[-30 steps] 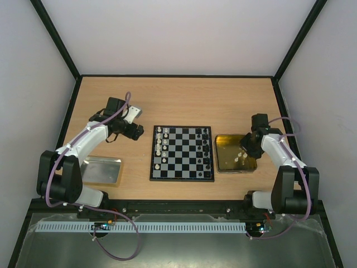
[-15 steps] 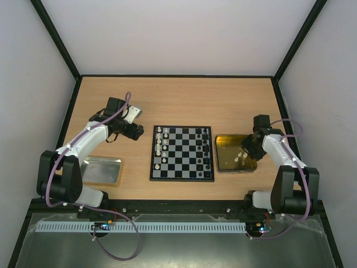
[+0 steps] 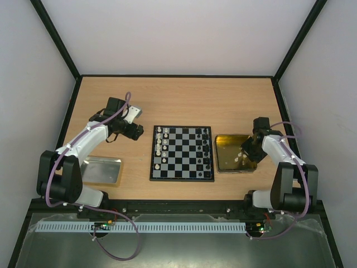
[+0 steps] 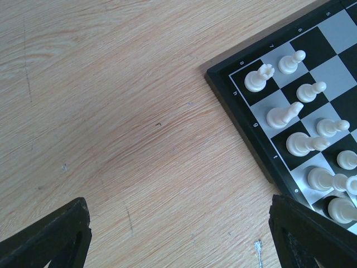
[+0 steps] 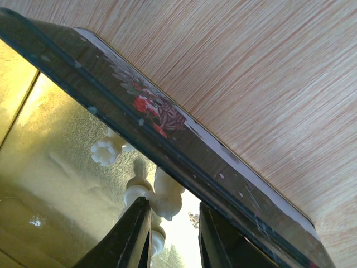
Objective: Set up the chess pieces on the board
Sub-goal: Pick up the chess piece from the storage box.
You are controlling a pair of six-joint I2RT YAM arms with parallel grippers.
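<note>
The board point(image 3: 181, 180) lies mid-table. White chess pieces point(image 3: 159, 146) stand in its two left columns and black ones point(image 3: 205, 148) on its right side. My right gripper point(image 3: 244, 152) reaches into the gold tray point(image 3: 226, 165), where loose white pieces lie. In the right wrist view its jaws point(image 5: 174, 234) are narrowly open around a white piece point(image 5: 167, 195). That piece touches the left finger point(image 5: 125, 237), with a gap to the other finger. My left gripper point(image 4: 178, 223) hangs wide open over bare wood beside the board's far left corner point(image 4: 245, 134).
A silver tray point(image 3: 102, 170) sits near the left arm's base. The gold tray's dark printed wall point(image 5: 111, 95) runs close beside my right fingers. A crowned white piece point(image 5: 106, 152) lies against that wall. Black frame rails and white walls enclose the table.
My right gripper has shifted slightly lower and toward the gold tray's near wall. The left arm and the pieces on the board have not moved.
</note>
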